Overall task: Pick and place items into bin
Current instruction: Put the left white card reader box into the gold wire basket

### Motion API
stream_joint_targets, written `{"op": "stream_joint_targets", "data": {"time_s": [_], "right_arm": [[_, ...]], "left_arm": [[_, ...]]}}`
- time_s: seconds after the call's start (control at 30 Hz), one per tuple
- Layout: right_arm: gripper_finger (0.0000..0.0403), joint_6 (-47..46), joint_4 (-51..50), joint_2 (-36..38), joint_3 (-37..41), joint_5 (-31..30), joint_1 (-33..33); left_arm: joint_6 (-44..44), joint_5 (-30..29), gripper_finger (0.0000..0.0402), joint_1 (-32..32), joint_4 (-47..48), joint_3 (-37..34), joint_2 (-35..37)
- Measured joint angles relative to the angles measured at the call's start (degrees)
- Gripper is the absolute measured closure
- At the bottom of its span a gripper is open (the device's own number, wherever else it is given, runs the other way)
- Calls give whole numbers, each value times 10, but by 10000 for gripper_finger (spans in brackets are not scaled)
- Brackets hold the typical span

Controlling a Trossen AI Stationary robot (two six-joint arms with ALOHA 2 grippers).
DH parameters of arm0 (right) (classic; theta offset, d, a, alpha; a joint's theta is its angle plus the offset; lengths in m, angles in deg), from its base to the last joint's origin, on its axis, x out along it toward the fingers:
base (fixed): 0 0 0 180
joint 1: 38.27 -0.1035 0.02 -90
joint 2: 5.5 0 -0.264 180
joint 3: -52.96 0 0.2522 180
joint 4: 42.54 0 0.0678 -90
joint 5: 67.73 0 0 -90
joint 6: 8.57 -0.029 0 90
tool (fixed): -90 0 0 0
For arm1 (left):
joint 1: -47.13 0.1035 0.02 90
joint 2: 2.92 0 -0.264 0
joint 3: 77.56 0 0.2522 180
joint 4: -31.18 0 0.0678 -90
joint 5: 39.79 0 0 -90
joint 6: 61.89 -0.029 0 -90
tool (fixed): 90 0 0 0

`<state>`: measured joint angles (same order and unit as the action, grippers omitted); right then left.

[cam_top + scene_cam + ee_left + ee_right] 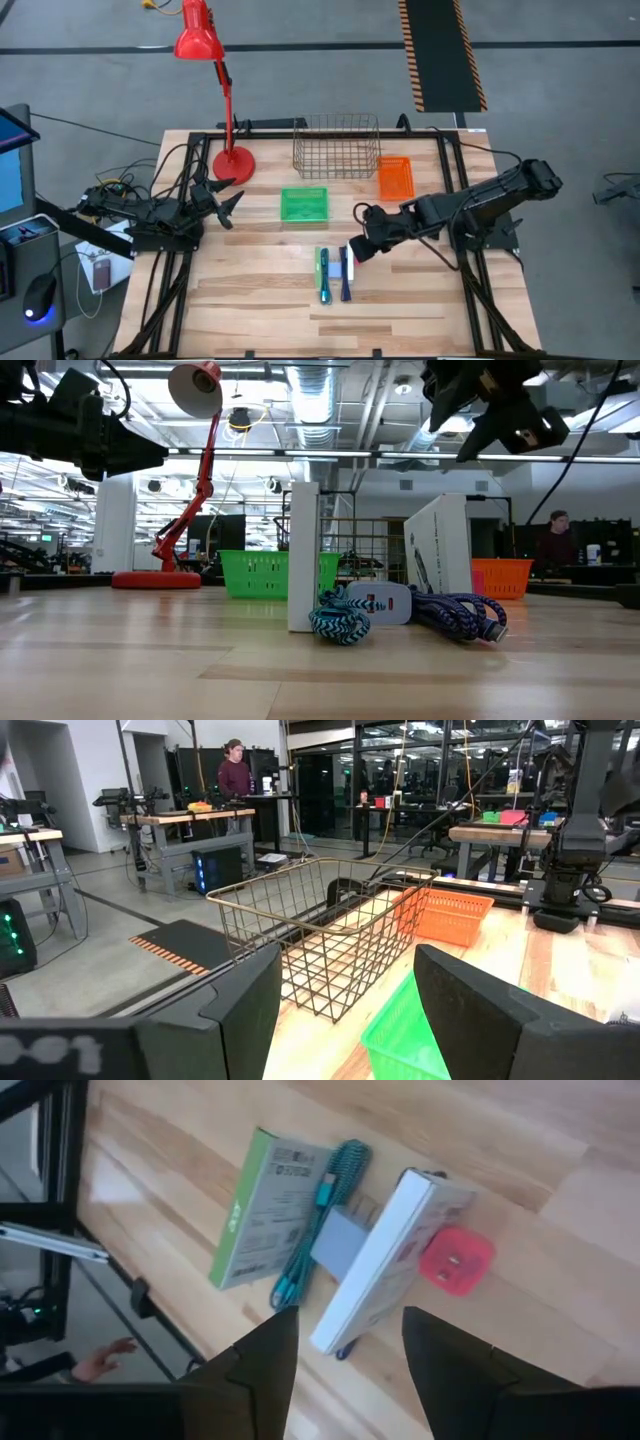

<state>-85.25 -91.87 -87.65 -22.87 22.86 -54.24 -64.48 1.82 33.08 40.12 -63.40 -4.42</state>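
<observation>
The items lie in a cluster near the table's middle (pixel 335 272). In the right wrist view I see a green-and-white flat packet (pixel 258 1208), a teal braided cable (pixel 322 1215), a pale blue-grey block (pixel 345 1240), a white printed packet (pixel 388 1265) standing on its long edge, and a pink-red block (pixel 456 1264) beside it. A dark blue cable (pixel 460 615) shows in the low view. My right gripper (pixel 345 1380) hovers open above the cluster, touching nothing. My left gripper (pixel 345 1010) waits open near the table's left edge, by the lamp base.
A green bin (pixel 303 205) sits just beyond the items, an orange bin (pixel 395 177) to its right, and a wire basket (pixel 336 147) at the far edge. A red desk lamp (pixel 232 160) stands at far left. Bare wood lies toward the near edge.
</observation>
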Motion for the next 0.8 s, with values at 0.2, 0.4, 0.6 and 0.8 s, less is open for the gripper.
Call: {"op": "stream_joint_targets", "data": {"time_s": [0.2,0.4,0.6,0.8], "right_arm": [[241,0,-9,1,-28,-5,0],[246,2,-48,-24,-61,-5,4],[246,40,-111,-78,-130,22,19],[246,73,-187,-123,-208,23,32]], "left_arm": [[0,0,184,0,0,0,0],[0,0,184,0,0,0,0],[0,0,184,0,0,0,0],[0,0,184,0,0,0,0]]}}
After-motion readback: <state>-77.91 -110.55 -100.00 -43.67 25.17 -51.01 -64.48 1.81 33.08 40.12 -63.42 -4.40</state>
